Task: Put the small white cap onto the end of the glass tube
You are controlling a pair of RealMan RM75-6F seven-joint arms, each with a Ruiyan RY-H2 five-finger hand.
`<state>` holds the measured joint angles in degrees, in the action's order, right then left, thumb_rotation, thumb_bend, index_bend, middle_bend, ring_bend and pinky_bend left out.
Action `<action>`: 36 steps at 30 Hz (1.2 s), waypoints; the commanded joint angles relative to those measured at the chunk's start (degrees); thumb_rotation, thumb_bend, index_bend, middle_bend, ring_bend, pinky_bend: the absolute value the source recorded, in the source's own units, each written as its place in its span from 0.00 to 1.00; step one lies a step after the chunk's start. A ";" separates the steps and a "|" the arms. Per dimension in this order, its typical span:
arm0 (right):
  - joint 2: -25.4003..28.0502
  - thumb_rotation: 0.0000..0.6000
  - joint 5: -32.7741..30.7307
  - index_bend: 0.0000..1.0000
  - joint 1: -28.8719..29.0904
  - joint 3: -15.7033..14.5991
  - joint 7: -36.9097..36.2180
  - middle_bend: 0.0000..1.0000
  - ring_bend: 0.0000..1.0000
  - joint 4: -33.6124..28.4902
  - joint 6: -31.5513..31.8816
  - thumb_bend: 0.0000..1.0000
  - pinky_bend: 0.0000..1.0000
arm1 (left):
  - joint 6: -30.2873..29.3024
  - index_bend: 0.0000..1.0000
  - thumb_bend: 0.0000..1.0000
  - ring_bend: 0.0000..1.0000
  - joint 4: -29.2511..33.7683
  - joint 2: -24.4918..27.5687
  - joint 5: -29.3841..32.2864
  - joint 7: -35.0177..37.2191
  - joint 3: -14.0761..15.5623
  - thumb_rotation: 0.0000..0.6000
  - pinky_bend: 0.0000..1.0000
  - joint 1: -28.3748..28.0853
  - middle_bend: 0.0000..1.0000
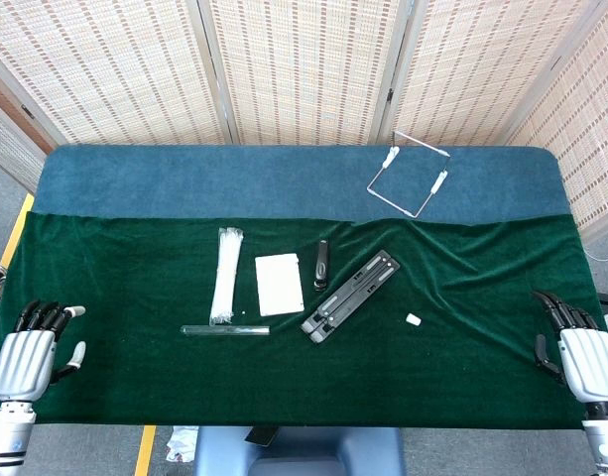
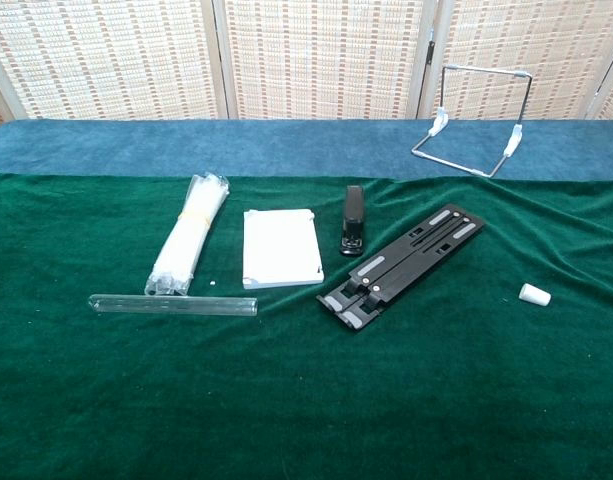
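Note:
The glass tube point(image 1: 225, 330) point(image 2: 174, 304) lies flat on the green cloth, left of centre, running left to right. The small white cap point(image 1: 413, 319) point(image 2: 534, 294) lies on its side on the cloth to the right, well apart from the tube. My left hand point(image 1: 31, 355) hovers at the table's near left edge, palm down, fingers apart, holding nothing. At the near right edge my right hand point(image 1: 578, 349) hovers the same way and is empty. Neither hand shows in the chest view.
Behind the tube lie a bundle of white cable ties point(image 1: 226, 274) point(image 2: 187, 246), a white pad point(image 1: 280, 284) point(image 2: 279, 247), a black stapler point(image 1: 321, 264) point(image 2: 353, 219) and a black folding stand point(image 1: 351, 296) point(image 2: 401, 266). A wire rack point(image 1: 411, 174) point(image 2: 474, 120) stands on the blue cloth at the back right.

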<state>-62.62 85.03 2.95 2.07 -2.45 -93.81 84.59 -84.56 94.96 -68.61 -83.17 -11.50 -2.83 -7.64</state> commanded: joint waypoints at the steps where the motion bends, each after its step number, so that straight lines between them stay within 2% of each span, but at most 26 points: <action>1: 0.08 1.00 -0.06 0.12 0.03 0.08 0.06 0.17 0.21 -0.11 -0.12 0.69 0.20 | 0.13 0.31 0.44 0.20 -0.08 -0.13 0.10 -0.10 -0.06 1.00 0.13 -0.03 0.31; 15: 0.22 1.00 0.14 0.12 -0.09 0.28 -0.36 0.18 0.23 0.07 -0.17 0.69 0.20 | 0.07 0.31 0.44 0.22 0.25 -0.15 -0.68 -0.22 -0.18 1.00 0.13 -0.11 0.31; 21: 0.39 1.00 -0.37 0.12 2.00 0.32 2.91 0.24 0.31 -0.37 -4.08 0.69 0.23 | 0.32 0.32 0.44 0.22 0.58 -0.22 -0.89 -0.28 -0.33 1.00 0.13 -0.37 0.31; 24: 0.26 1.00 -0.91 0.12 4.25 0.63 5.72 0.34 0.49 -1.29 -7.65 0.69 0.40 | 0.22 0.32 0.44 0.22 0.59 -0.29 -1.05 -0.32 -0.33 1.00 0.13 -0.36 0.31; 26: -0.18 1.00 -1.52 0.14 6.23 0.96 7.33 0.45 0.69 -1.81 -10.76 0.69 0.60 | 0.19 0.32 0.44 0.22 0.60 -0.29 -1.09 -0.27 -0.28 1.00 0.13 -0.29 0.31; 29: -1.28 1.00 -2.72 0.17 9.54 1.23 9.00 0.66 0.89 -1.86 -16.37 0.69 0.77 | 0.09 0.32 0.44 0.22 0.50 -0.27 -1.06 -0.15 -0.22 1.00 0.13 -0.15 0.31; 32: -2.97 1.00 -4.61 0.21 13.01 1.66 10.46 0.79 0.99 -1.26 -22.20 0.70 0.88 | 0.02 0.32 0.44 0.22 0.33 -0.19 -0.96 0.04 -0.16 1.00 0.13 0.03 0.31; 36: -6.06 1.00 -7.84 0.25 17.48 2.16 12.51 0.86 1.00 0.58 -29.52 0.77 0.95 | -0.06 0.32 0.44 0.22 0.03 -0.09 -0.78 0.47 -0.09 1.00 0.13 0.28 0.31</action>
<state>-66.19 79.80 16.91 3.68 8.04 -94.51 59.66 -84.61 95.02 -68.72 -83.97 -11.04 -2.93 -7.38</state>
